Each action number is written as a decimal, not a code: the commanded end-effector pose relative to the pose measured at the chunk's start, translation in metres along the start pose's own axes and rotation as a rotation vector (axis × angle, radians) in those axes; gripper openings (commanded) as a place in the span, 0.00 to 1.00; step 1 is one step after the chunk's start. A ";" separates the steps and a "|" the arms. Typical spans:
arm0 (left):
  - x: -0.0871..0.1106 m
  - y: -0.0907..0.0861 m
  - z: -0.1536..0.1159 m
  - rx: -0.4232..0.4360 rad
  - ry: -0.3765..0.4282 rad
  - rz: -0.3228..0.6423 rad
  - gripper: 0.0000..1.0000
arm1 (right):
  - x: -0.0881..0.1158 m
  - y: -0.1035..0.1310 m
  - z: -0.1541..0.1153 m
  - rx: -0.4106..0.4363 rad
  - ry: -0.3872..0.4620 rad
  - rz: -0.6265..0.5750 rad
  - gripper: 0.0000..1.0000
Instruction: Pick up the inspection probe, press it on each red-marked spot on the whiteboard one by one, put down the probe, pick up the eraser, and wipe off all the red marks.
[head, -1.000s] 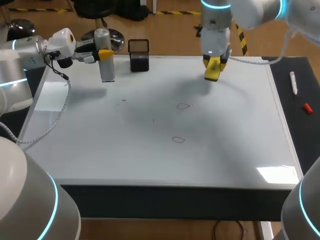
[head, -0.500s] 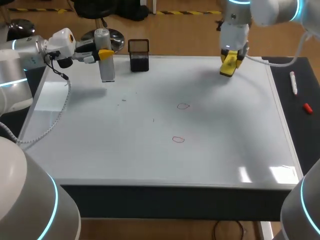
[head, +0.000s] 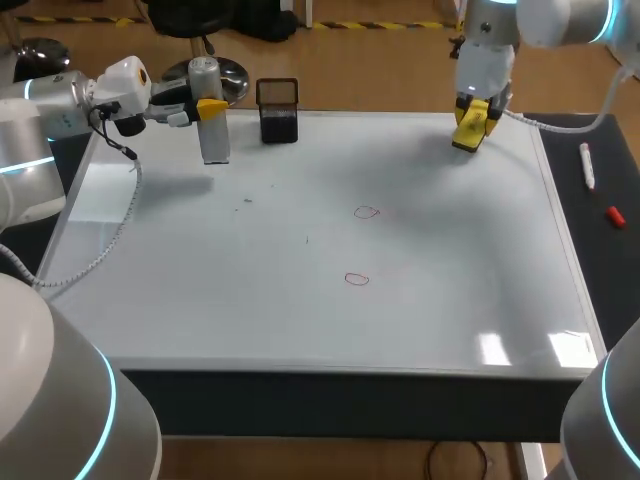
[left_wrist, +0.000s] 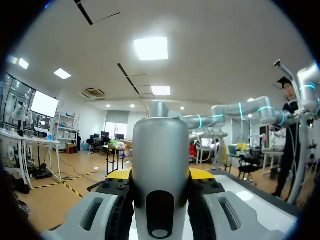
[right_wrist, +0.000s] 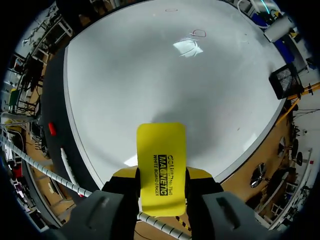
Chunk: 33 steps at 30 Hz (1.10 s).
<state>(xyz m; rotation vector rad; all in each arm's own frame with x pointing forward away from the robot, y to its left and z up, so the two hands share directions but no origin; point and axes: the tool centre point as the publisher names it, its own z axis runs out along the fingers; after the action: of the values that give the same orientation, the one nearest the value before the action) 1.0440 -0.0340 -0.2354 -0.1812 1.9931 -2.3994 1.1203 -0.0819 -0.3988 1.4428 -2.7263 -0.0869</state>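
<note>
Over the last second the right arm has carried the eraser (head: 468, 133) away from the middle of the far edge, out toward the whiteboard's far right corner. The left arm and everything on the board lie as they did.

The near half of the whiteboard (head: 450, 310) carries one red mark (head: 357, 279), a small ring a little toward the near edge from the centre. A second red mark (head: 367, 212) sits just beyond it, about mid-board. Both are unwiped, so the erasing step is not yet done.

Along the far edge, the left gripper (head: 207, 106) comes in sideways at the far left corner, clamped on the inspection probe (head: 214, 140), a grey cylinder held upright. I cannot tell whether its lower end rests on the board or hangs just above it. Held upright there, it looks parked well apart from the marks. Just beside it, toward the middle, stands a black mesh holder (head: 278, 112).

At the far right corner the right gripper (right_wrist: 161, 175) grips the yellow eraser by its narrow sides. The eraser points down at the board, a hold that suits pressing it down to wipe. It hangs above the surface, well apart from both rings, so the next move would call for a return toward mid-board and a descent.

Off the board's right edge, on the table's dark strip, lie a marker pen (head: 587, 165) and a red cap (head: 616, 216).
</note>
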 end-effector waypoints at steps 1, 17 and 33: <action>0.001 -0.001 0.001 -0.001 -0.004 0.002 0.00 | 0.002 -0.003 -0.001 -0.017 0.004 -0.004 0.00; 0.001 -0.001 0.001 -0.001 -0.004 0.002 0.00 | 0.005 0.003 -0.003 -0.027 0.008 -0.006 0.00; 0.007 -0.001 0.012 0.026 0.025 0.027 0.00 | 0.005 0.003 -0.003 -0.027 0.008 -0.006 0.00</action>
<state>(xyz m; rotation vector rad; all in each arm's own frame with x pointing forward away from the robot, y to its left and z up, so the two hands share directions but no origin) 1.0395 -0.0381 -0.2305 -0.1387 1.9770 -2.4112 1.1142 -0.0845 -0.3965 1.4409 -2.7082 -0.1225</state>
